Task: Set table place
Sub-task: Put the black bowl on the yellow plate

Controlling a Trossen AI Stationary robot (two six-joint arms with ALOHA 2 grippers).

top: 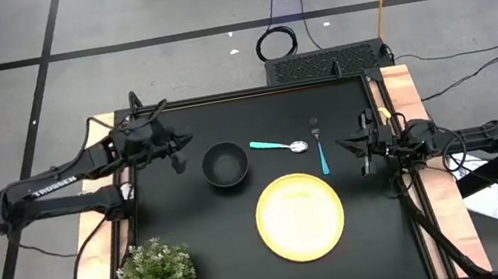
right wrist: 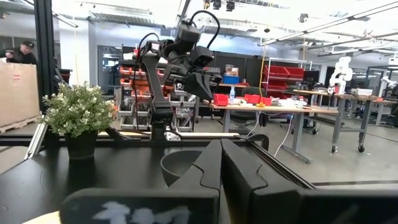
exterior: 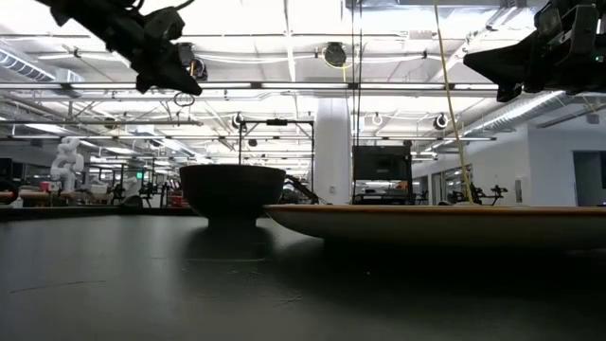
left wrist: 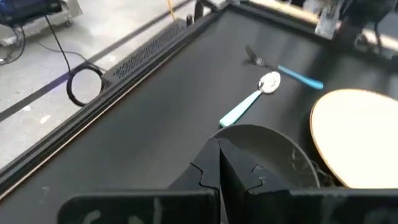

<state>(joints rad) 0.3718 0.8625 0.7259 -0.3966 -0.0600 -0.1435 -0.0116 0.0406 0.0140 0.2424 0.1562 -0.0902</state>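
Note:
The round yellow plate [top: 300, 215] lies flat on the black table [top: 205, 238], right of centre. The black bowl [top: 226, 164] stands upright just beyond it to the left. The teal-handled spoon [top: 275, 144] and fork [top: 319, 147] lie on the table beyond the plate. My left gripper [top: 179, 156] is shut and empty, raised above the table to the left of the bowl; the bowl [left wrist: 273, 152] shows just ahead of its fingers. My right gripper [top: 345, 147] is shut and empty, raised above the table to the right of the fork.
A green bushy potted plant [top: 155, 277] stands at the table's near left corner. Light wooden strips [top: 413, 122] run along the left and right sides. A person [right wrist: 22, 53] shows in the room beyond the table.

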